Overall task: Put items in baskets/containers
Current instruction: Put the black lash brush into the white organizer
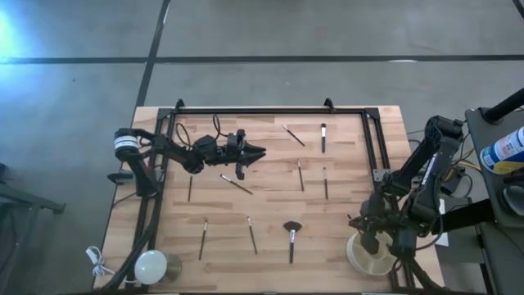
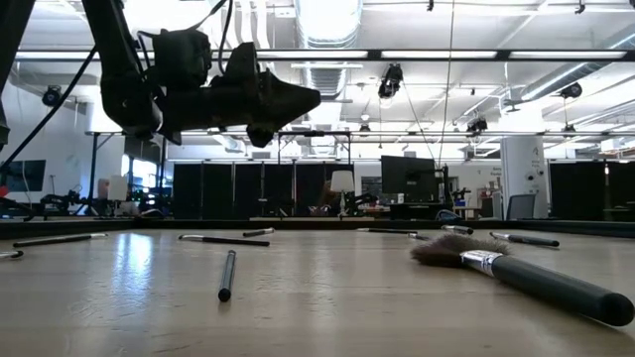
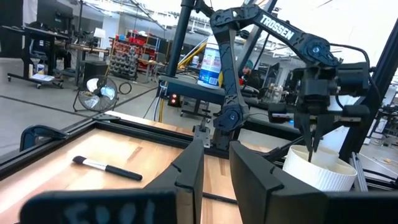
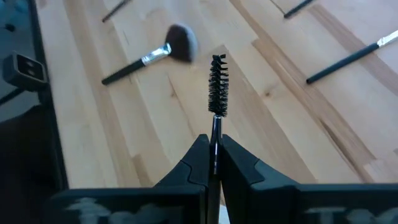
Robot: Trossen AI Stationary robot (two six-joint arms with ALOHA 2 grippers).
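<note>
- The tub [image 1: 370,256] sits at the table's [image 1: 344,221] near right corner, under the right gripper [image 1: 370,239].
- The fluffy brush [image 1: 291,235] lies left of it.
- Thin brushes [image 1: 237,183] lie scattered mid-table.
- The left gripper [image 1: 255,152] hangs above the far left part.
- The dome [image 1: 151,265] sits at the near left corner.

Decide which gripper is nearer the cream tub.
Right. The right gripper hangs at the cream tub's rim, shut on a spoolie brush. The left gripper hovers far across the table.
</note>
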